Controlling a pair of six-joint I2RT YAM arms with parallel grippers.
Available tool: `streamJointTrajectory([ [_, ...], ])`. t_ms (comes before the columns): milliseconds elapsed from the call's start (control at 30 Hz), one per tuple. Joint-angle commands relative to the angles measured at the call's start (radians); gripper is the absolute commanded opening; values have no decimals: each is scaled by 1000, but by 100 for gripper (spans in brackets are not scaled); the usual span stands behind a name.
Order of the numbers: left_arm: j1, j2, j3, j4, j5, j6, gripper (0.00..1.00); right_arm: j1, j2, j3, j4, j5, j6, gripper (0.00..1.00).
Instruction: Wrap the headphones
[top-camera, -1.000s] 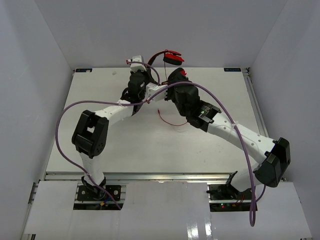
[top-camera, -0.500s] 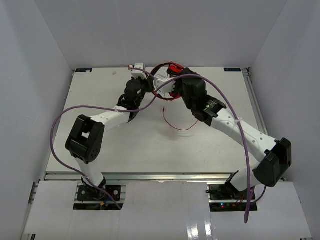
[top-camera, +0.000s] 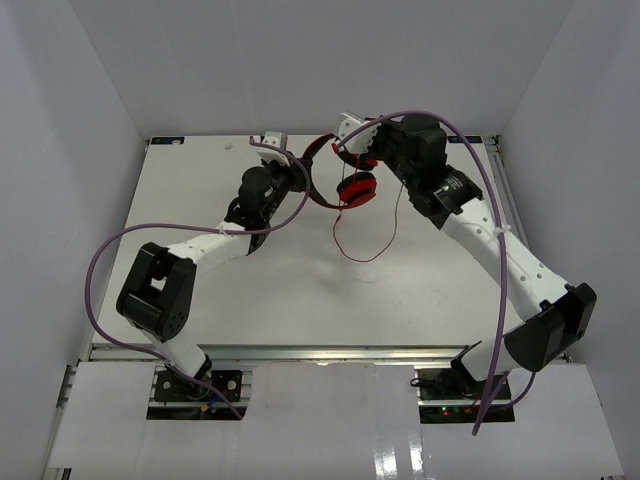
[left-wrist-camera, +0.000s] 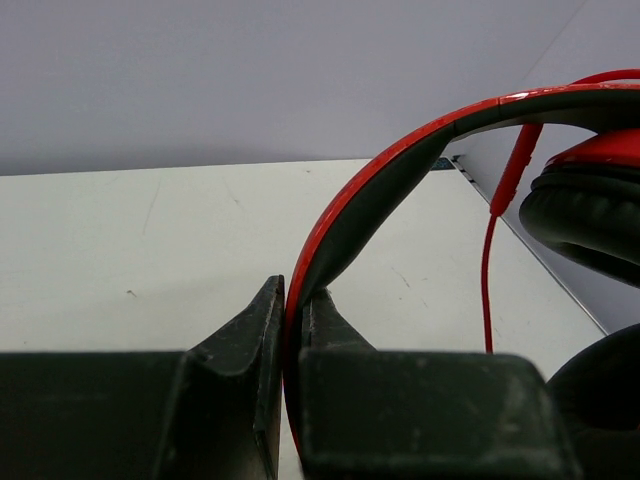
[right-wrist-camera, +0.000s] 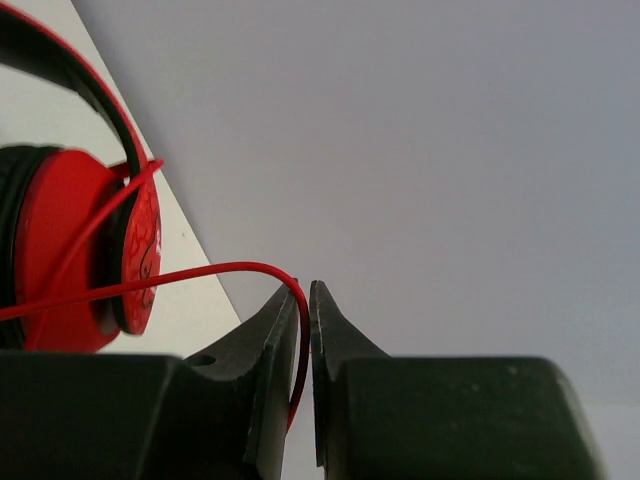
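At the bottom centre of the left wrist view, the left pincer (left-wrist-camera: 292, 292) is clenched on the headband (left-wrist-camera: 400, 165) of the headphones (top-camera: 356, 188). Its two dark fingers stand almost together, with the band squeezed edge-on between them. From that grip the band arches up and to the right across the frame, red outside and black inside. It ends at a black ear pad (left-wrist-camera: 585, 215) on the right edge, and another dark pad fills the lower right corner. Just left of the pad, the thin red cord (left-wrist-camera: 511, 170) drops straight down.

At the bottom centre of the right wrist view, the right pincer (right-wrist-camera: 305, 290) is grasping that cord. The red line sits in the narrow slit between its fingers and curves over the left fingertip. It then runs leftward across the face of the round red ear cup (right-wrist-camera: 70, 250) at the left of the frame.

From above, both pincers meet in the upper middle of the frame, over the far part of the white table (top-camera: 200, 200), with the headphones held between them. Whether the cup touches the table cannot be told. The slack cord hangs in a loop toward the middle of the frame. Purple cables (top-camera: 110, 270) loop along both arms, and grey walls (top-camera: 80, 100) close in the table on three sides.
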Motion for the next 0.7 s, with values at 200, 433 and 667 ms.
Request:
streamJointTrajectory([
  [200,-2,-84,-35,72,98,-45,0,-30,66,95,5,-155,122,14],
  [433,-2,-117,-46,77,108,-42,0,-101,96,91,10,-254,217,13],
  [667,-2,-166,-56,83,116,-67,0,-197,99,70,6,-424,355,14],
])
